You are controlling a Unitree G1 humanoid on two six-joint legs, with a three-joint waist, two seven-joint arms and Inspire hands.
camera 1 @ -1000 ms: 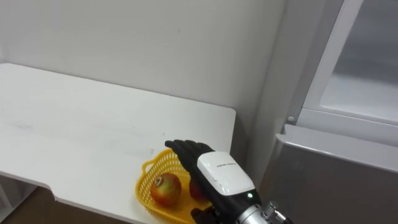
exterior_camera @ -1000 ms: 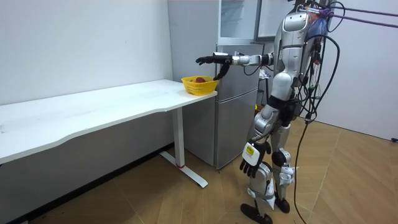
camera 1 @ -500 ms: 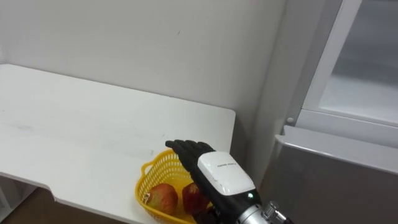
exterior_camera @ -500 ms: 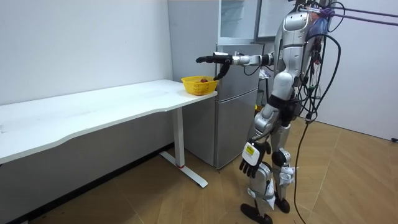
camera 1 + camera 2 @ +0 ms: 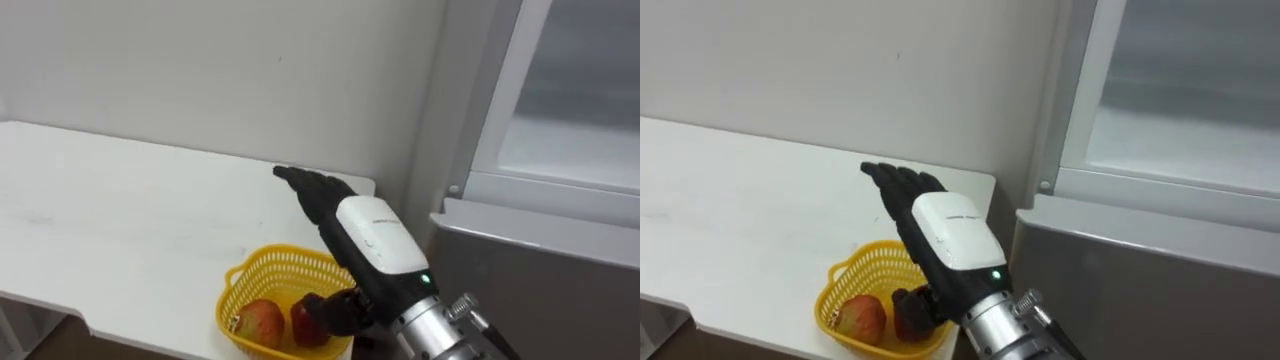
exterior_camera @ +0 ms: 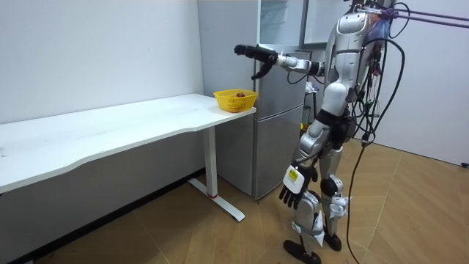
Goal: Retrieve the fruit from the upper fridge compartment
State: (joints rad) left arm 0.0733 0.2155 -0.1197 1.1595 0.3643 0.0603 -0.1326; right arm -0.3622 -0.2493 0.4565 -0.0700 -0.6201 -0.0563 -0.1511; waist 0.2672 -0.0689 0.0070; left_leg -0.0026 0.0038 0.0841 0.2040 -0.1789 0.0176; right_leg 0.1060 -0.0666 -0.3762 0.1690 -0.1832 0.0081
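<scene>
Yellow lattice basket [image 5: 252, 271]; red-orange fruit [image 5: 262, 322]; white table [image 5: 120, 220]; right hand [image 5: 370, 235] black, white back; grey fridge [image 5: 540, 290].

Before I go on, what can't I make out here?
Upper fridge contents: cut off by the eye views' top and right edges, too small in the room view.
Darker fruit in the basket: partly hidden by the right hand's thumb in both eye views.

Darker fruit [image 5: 298, 322] partly behind right hand [image 5: 370, 235]
</scene>
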